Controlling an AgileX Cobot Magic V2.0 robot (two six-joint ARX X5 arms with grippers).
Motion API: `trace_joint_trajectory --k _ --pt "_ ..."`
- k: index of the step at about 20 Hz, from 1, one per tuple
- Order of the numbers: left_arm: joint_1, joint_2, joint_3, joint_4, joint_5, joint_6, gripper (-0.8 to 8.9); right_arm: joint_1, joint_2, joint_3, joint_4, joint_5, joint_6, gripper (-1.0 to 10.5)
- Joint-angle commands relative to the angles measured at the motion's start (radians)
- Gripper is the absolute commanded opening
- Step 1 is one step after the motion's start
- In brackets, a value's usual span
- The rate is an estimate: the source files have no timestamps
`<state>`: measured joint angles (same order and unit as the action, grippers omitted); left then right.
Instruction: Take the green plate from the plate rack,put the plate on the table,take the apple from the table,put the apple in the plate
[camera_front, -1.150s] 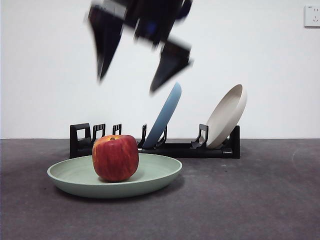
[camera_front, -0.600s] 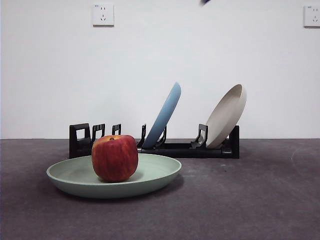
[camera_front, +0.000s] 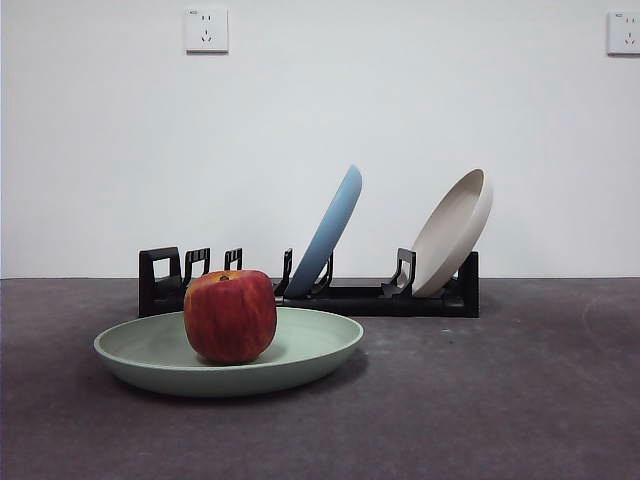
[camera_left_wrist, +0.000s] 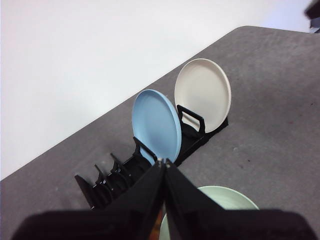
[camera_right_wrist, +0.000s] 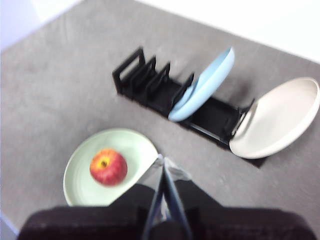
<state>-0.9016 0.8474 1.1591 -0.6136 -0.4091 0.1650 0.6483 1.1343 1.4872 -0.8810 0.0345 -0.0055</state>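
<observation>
The apple (camera_front: 230, 315) sits in the green plate (camera_front: 300, 350) on the counter (camera_front: 500, 400) before the rack (camera_front: 350, 296); only wrist views show both claws, left (camera_left_wrist: 163, 161) and right (camera_right_wrist: 161, 158), raised and pressed together.

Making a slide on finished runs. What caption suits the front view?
Red apple resting in the green plate on the table, blue plate and beige plate leaning in the black rack.

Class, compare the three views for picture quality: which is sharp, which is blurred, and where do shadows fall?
Front view: sharp and evenly lit, with a soft shadow under the green plate beside the apple. Left wrist view: fairly sharp on the plate rack; wall washed out white. Right wrist view: blurred throughout and overbright.
</observation>
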Motion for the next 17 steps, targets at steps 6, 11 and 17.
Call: trace_joint_trajectory --k 6,11,17 --pt "0.053 -0.051 -0.373 0.253 0.087 -0.066 -0.08 0.003 -0.251 -0.685 0.488 0.129 0.130 -0.1" --pt "0.053 -0.057 -0.605 0.482 0.097 -0.146 -0.08 0.003 -0.319 -0.974 0.725 0.156 0.206 -0.1" --pt "0.053 -0.057 -0.671 0.582 0.097 -0.168 -0.04 0.002 -0.322 -1.004 0.737 0.207 0.264 0.0"
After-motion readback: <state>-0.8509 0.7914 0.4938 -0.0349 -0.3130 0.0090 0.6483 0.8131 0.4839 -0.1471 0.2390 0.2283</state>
